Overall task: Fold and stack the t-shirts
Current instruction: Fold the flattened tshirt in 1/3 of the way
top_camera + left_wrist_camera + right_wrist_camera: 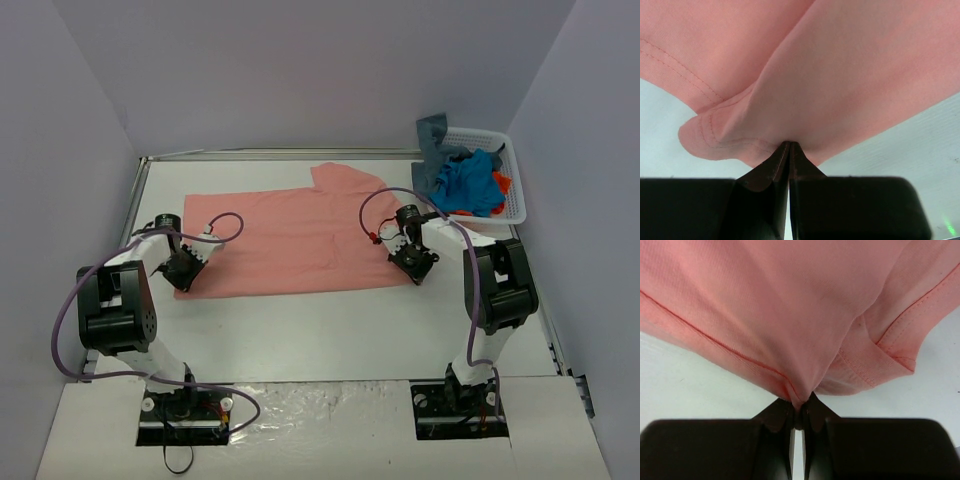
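A salmon-pink t-shirt [290, 240] lies spread across the white table, long side running left to right. My left gripper [186, 272] is shut on its near left corner; in the left wrist view the hemmed cloth [805, 80] is pinched at the fingertips [789, 146]. My right gripper [415, 265] is shut on its near right corner; in the right wrist view the cloth [790, 315] bunches into the fingertips [801, 402]. Bright blue [468, 183], orange-red [501, 183] and slate grey-blue [433, 135] t-shirts lie bundled in the basket.
A white plastic lattice basket [510, 205] stands at the back right of the table. The table's raised metal edge [135, 200] runs along the left and back. Grey walls close in on three sides.
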Controlling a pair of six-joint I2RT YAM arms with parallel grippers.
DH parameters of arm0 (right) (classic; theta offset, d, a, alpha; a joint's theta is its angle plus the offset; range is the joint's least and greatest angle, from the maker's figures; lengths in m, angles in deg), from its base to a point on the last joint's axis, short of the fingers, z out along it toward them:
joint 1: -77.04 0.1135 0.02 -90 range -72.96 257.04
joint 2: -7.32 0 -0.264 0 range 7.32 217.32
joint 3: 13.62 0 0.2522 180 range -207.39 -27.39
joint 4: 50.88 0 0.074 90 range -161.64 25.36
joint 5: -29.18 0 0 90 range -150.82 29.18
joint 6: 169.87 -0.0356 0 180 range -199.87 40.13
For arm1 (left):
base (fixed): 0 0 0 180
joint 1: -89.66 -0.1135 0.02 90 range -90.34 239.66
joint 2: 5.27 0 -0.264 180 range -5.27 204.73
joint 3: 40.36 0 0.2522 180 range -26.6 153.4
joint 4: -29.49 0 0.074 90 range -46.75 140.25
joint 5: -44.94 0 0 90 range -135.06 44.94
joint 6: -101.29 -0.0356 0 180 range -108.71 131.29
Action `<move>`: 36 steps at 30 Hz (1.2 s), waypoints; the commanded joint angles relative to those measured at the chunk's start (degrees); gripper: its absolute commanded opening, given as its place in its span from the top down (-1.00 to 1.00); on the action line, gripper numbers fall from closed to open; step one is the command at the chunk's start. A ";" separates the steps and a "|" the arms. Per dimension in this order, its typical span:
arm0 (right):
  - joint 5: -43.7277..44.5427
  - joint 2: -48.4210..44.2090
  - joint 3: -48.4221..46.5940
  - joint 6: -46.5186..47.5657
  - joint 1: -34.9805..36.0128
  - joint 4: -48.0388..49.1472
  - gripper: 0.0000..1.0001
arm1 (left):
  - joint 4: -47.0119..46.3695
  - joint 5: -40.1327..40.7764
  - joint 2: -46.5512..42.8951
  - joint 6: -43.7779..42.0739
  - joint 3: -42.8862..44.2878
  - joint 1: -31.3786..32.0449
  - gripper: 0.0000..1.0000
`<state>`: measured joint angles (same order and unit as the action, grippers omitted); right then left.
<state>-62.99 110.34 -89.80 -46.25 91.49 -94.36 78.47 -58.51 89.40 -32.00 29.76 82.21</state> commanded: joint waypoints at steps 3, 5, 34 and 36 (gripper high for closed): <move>-0.81 1.74 -1.22 1.44 -1.36 -4.03 1.00 | 3.89 -0.43 1.04 -0.57 -2.83 0.15 0.95; -1.25 1.74 -1.13 1.35 -1.36 -4.30 1.00 | 3.54 -0.26 1.13 -0.66 -3.36 0.15 0.95; -5.65 -5.90 5.46 1.00 -0.84 -14.23 1.00 | 20.23 -0.52 -3.00 -9.97 -5.82 0.32 0.95; -5.47 -6.60 6.16 0.91 -0.83 -14.84 1.00 | 22.42 -0.70 -4.14 -10.85 -5.82 0.32 0.95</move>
<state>-68.35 106.63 -84.62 -45.28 90.90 -102.86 91.17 -58.75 86.21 -39.87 25.96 82.48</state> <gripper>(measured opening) 0.018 0.028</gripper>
